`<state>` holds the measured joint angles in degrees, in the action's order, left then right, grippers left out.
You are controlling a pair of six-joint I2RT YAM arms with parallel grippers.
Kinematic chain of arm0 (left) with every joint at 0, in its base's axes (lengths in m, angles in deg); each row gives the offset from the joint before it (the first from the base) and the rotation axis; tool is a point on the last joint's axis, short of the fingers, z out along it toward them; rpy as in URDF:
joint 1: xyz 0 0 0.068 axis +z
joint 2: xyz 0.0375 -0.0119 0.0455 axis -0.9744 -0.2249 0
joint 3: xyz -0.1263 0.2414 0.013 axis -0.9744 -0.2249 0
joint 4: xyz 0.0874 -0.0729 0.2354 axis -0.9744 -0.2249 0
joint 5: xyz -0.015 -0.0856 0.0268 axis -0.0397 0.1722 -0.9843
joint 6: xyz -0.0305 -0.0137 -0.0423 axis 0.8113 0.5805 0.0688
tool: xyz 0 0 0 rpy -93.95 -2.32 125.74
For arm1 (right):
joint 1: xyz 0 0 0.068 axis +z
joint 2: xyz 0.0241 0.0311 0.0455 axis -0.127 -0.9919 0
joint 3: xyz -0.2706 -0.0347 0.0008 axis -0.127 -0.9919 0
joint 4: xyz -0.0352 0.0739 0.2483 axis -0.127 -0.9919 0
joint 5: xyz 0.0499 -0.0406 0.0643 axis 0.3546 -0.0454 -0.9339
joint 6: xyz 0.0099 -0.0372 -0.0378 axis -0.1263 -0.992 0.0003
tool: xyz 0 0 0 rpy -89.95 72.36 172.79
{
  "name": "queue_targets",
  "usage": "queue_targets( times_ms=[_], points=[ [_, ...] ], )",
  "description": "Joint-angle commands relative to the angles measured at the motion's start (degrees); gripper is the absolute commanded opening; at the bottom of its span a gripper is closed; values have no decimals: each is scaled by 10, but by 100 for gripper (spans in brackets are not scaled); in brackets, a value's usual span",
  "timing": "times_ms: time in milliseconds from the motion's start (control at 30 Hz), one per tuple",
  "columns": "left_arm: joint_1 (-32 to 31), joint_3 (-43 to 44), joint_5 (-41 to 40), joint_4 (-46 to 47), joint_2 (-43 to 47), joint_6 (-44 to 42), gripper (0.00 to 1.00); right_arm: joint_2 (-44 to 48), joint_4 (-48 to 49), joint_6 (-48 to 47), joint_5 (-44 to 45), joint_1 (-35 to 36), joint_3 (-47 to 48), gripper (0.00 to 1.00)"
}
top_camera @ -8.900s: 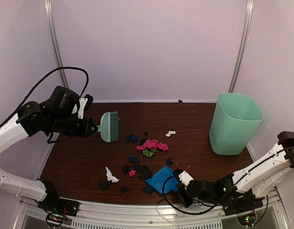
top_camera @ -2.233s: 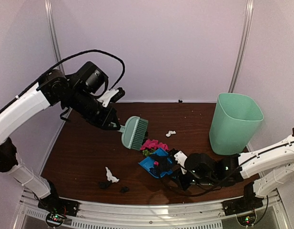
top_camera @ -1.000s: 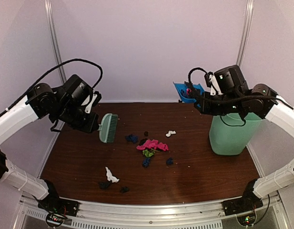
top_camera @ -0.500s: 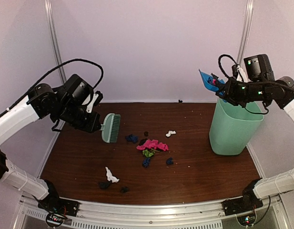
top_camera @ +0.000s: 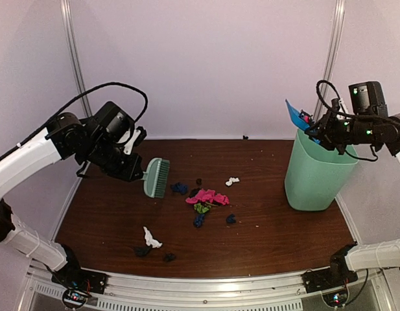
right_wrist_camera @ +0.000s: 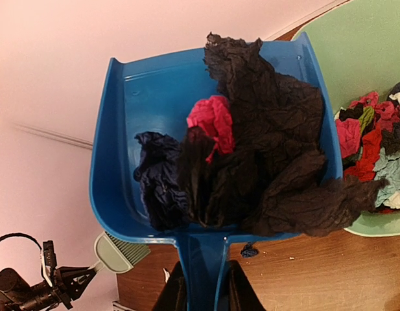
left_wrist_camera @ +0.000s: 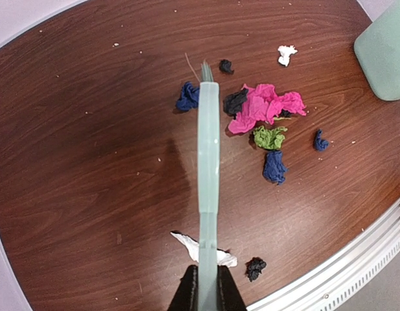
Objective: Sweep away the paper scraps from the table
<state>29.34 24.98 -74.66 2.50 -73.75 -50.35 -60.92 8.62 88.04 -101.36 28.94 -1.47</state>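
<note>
Paper scraps lie on the brown table (top_camera: pixel 109 220): a pink wad (top_camera: pixel 206 195) with green, dark blue and black ones around it, a white one (top_camera: pixel 233 181) behind, a white one (top_camera: pixel 151 238) and black ones near the front. My left gripper (left_wrist_camera: pixel 205 291) is shut on the mint-green brush (top_camera: pixel 156 177), held above the table left of the pile. My right gripper (right_wrist_camera: pixel 203 295) is shut on the blue dustpan (right_wrist_camera: pixel 154 129), tilted at the mint-green bin's rim (top_camera: pixel 316 133). Black, dark blue and pink scraps (right_wrist_camera: pixel 251 162) sit in the pan.
The mint-green bin (top_camera: pixel 314 172) stands at the table's right side and holds several coloured scraps (right_wrist_camera: pixel 375 149). A silver rail (top_camera: pixel 206 285) runs along the near edge. Purple walls with metal posts close in the back and sides.
My right gripper has carried the loaded dustpan right and up to the bin's rim and tilted it more steeply. The left arm shifted the brush slightly right and lower.
</note>
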Motion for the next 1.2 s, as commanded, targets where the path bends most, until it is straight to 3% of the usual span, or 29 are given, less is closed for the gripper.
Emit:
queue_targets(
  times_ms=[0,367,667,967,1167],
  points=[
    [4,21,15,27,2,-3,0,15,16,23,-29,-23,-16,0],
    [4,17,30,30,8,3,0,25,55,73,-160,-109,-52,0],
    [4,1,28,38,21,5,0,48,150,162,-268,-173,-100,0],
    [4,2,26,41,20,-1,0,77,227,270,-321,-220,-140,0],
    [4,2,29,49,21,-4,0,123,358,412,-329,-236,-204,0]
  ],
)
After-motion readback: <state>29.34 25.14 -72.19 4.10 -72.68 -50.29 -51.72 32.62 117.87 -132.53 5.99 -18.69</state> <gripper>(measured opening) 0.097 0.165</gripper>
